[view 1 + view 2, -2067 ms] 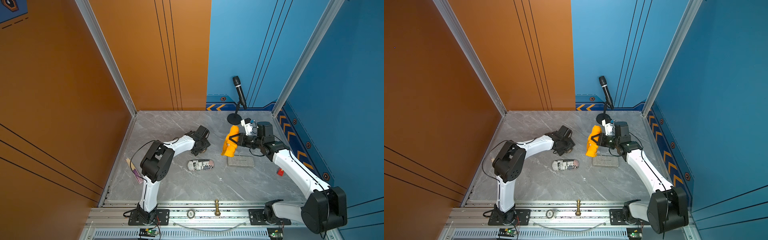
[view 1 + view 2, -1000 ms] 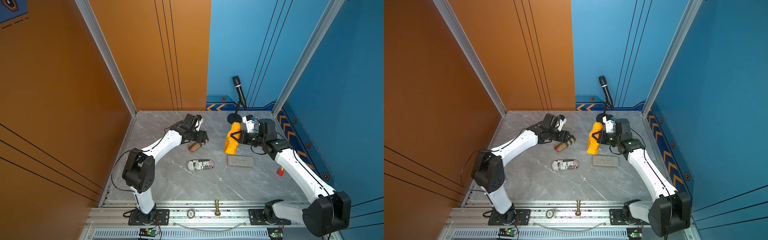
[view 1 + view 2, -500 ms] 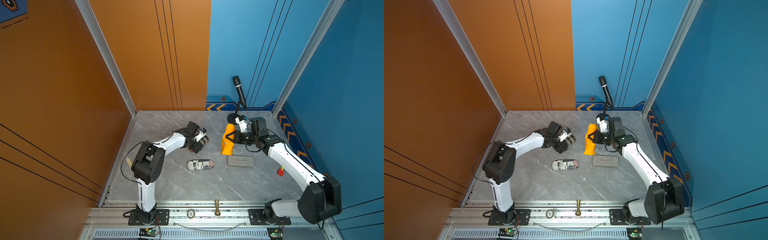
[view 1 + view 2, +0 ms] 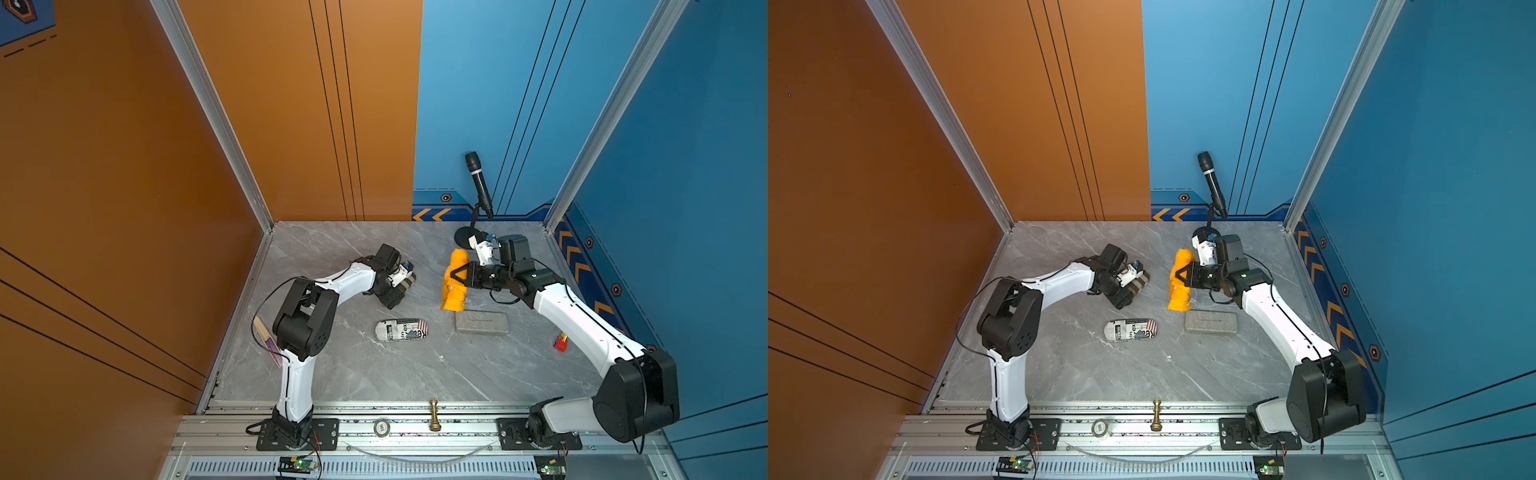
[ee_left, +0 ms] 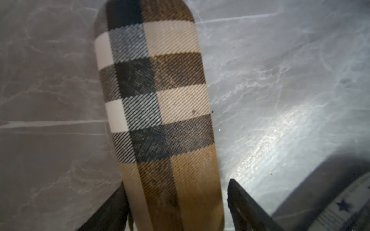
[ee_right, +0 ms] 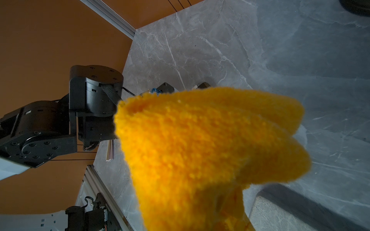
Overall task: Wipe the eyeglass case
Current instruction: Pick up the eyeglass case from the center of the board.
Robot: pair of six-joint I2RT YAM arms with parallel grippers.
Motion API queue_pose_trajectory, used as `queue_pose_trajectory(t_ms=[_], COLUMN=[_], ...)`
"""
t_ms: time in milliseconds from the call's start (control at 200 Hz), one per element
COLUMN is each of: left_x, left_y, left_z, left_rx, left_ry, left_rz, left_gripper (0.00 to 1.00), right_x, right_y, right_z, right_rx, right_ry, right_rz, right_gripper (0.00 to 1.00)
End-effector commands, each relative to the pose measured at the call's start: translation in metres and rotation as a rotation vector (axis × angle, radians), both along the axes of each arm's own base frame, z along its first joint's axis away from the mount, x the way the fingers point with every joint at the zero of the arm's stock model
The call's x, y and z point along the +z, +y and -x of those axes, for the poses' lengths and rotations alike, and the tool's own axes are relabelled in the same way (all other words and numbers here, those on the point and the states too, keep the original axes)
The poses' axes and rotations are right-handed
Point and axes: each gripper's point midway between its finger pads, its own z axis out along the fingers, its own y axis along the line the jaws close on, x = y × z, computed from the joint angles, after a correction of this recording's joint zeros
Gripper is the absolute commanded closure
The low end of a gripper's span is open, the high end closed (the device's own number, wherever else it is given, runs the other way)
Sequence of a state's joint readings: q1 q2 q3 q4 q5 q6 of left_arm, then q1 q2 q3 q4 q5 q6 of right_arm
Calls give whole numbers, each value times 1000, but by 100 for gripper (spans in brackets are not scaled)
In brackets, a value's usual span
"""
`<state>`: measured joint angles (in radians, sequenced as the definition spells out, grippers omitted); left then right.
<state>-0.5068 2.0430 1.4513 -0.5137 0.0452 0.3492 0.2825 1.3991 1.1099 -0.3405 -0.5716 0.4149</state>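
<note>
- The brown-and-beige checked fabric eyeglass case [image 5: 160,104] is between my open left fingers [image 5: 243,208]. They're around one end of it, not closed yet, one finger on each side, with the rest sticking out past the tips.
- In both top views it's around the middle of the grey marble bench [image 4: 374,374], a bit toward the back, low and roughly flat. It's resting on the stone.
- My right fingers [image 4: 464,277] are pinched tight on a fluffy orange cloth [image 4: 453,297]. They've got it by the upper part, so the rest hangs down.
- The cloth and the checked case are near each other but apart, with a strip of bare bench between them.
- The bottom of the cloth hangs just beside a far corner of a flat grey felt rectangular case [image 4: 482,322]. Touching or not, no idea.
- A newspaper-print oval case [image 4: 401,329] lies nearer the front, between my two arms, touching nothing.
- There's a black microphone on a stand [image 4: 478,183] at the back, behind my right wrist.
- A small gold chess piece [image 4: 434,415] stands upright on the metal rail [image 4: 465,432] along the front edge.
</note>
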Motion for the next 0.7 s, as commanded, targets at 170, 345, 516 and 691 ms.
queue_pose_trajectory(t_ms=[170, 345, 516, 691], left_x=[-10, -10, -9, -8], left_y=[9, 12, 14, 18], left_z=[1, -5, -13, -22], left_rx=[-30, -5, 4, 32], left_ry=[16, 5, -5, -12], left_rz=[-92, -105, -110, -102], left_gripper=[27, 29, 31, 29], right_x=[16, 15, 15, 12], right_y=[3, 4, 5, 4], right_z=[-6, -7, -7, -7], right_rx=[19, 22, 24, 26], right_ry=[-58, -58, -55, -49], right_rz=[-8, -12, -13, -10], right_gripper=[100, 100, 100, 100])
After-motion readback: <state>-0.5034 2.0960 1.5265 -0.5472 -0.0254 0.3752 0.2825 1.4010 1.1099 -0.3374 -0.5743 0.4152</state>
